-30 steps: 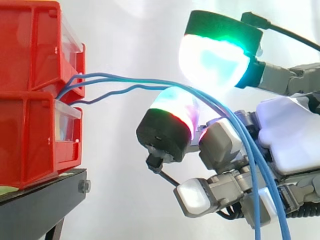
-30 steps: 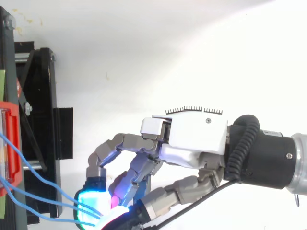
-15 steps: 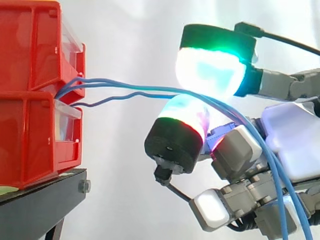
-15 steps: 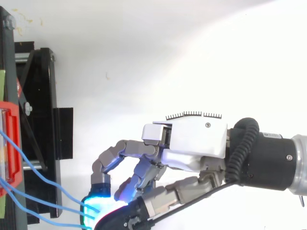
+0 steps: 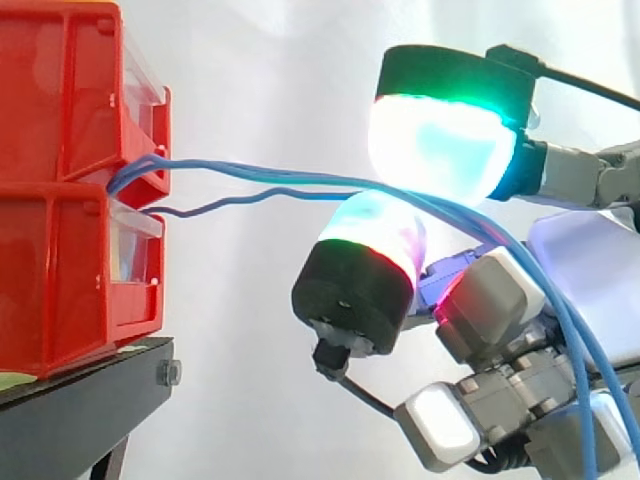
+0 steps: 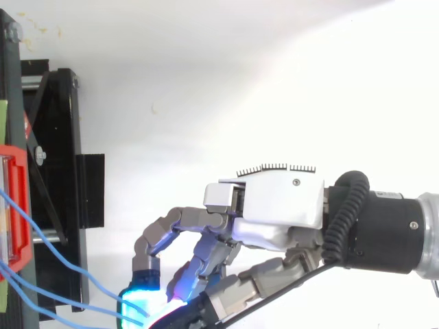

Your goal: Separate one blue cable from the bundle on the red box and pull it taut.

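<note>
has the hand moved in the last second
Yes. In the side view the hand, pinching the blue cables, has shifted right and slightly down, away from the red bins.

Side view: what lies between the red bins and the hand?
Only the blue cables cross that gap, running from the red bins to the hand. Behind them hangs the white curtain. The side view shows this.

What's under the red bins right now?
A black stand carries the red bins, a bolt at its corner. The blue cables come out between the stacked bins; their ends inside are covered.
</note>
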You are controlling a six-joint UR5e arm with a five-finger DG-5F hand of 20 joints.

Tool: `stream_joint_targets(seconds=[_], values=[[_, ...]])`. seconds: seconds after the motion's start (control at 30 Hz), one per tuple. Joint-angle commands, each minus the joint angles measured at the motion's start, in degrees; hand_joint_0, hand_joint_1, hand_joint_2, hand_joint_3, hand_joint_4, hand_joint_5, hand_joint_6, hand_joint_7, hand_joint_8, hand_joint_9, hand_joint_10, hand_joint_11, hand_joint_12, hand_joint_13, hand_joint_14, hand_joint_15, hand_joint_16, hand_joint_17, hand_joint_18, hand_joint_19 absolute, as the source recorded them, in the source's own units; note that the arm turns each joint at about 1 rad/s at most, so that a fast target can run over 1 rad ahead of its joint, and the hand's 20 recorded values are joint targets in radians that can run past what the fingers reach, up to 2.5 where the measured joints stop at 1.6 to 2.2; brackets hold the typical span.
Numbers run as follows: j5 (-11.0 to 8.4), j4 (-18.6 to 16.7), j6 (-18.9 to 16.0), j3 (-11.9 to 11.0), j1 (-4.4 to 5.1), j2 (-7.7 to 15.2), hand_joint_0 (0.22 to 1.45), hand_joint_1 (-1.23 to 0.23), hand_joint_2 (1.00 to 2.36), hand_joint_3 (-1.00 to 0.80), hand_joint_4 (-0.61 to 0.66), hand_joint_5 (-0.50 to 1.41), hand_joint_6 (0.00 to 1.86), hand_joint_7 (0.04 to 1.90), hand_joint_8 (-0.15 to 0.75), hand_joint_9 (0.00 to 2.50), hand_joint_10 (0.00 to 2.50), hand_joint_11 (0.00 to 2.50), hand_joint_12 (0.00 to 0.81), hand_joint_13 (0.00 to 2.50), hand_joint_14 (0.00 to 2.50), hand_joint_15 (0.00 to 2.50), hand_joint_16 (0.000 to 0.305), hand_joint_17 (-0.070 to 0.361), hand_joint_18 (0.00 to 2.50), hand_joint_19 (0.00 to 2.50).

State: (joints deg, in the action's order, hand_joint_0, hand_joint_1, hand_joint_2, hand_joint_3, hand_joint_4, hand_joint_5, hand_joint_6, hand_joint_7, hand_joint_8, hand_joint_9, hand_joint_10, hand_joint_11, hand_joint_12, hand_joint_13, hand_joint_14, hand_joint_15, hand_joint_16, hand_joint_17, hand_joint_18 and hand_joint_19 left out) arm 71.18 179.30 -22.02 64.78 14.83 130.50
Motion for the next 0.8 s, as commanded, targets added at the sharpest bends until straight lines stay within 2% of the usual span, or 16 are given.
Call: stream_joint_targets(seconds=[0.0,0.13,0.27,0.37,0.5,0.63,0.77], values=[[0.45,0.2,-1.3,-0.9,-0.16,0.0,0.57,-0.7,1.0,-0.5,0.08,-0.18,0.85,0.98,0.357,1.08,0.01,0.8,0.34,0.95,0.01,0.52,0.04,0.091,1.1,0.65],[0.54,0.3,-1.4,-1.2,-0.24,-0.1,0.51,-0.6,1.0,-0.5,0.12,-0.17,0.84,0.98,0.383,1.13,0.01,0.78,0.367,0.97,0.01,0.51,0.045,0.101,1.14,0.66],[0.36,0.4,-1.4,-1.2,-0.24,-0.1,0.48,-0.58,1.0,-0.5,0.13,-0.17,0.84,0.98,0.388,1.14,0.01,0.77,0.379,0.98,0.01,0.51,0.047,0.105,1.16,0.64],[0.36,0.4,-1.4,-1.2,-0.24,0.0,0.52,-0.7,1.0,-0.5,0.1,-0.17,0.84,1.02,0.377,1.14,0.01,0.8,0.368,0.97,0.01,0.52,0.044,0.099,1.14,0.66],[0.62,0.9,-1.4,-1.2,-0.33,0.0,0.64,-0.8,1.0,-0.48,0.05,-0.18,0.86,1.03,0.346,1.11,0.02,0.81,0.342,0.96,0.02,0.52,0.04,0.089,1.12,0.67],[0.62,1.0,-1.4,-1.2,-0.33,0.0,0.7,-0.86,1.01,-0.42,0.01,-0.21,0.89,0.96,0.325,0.98,0.01,0.79,0.341,0.94,0.01,0.52,0.039,0.088,1.09,0.63],[0.71,1.0,-1.4,-1.2,-0.42,-0.1,0.73,-0.88,1.0,-0.45,0.03,-0.21,0.89,0.92,0.32,0.96,0.02,0.79,0.339,0.93,0.01,0.51,0.039,0.089,1.09,0.62]])
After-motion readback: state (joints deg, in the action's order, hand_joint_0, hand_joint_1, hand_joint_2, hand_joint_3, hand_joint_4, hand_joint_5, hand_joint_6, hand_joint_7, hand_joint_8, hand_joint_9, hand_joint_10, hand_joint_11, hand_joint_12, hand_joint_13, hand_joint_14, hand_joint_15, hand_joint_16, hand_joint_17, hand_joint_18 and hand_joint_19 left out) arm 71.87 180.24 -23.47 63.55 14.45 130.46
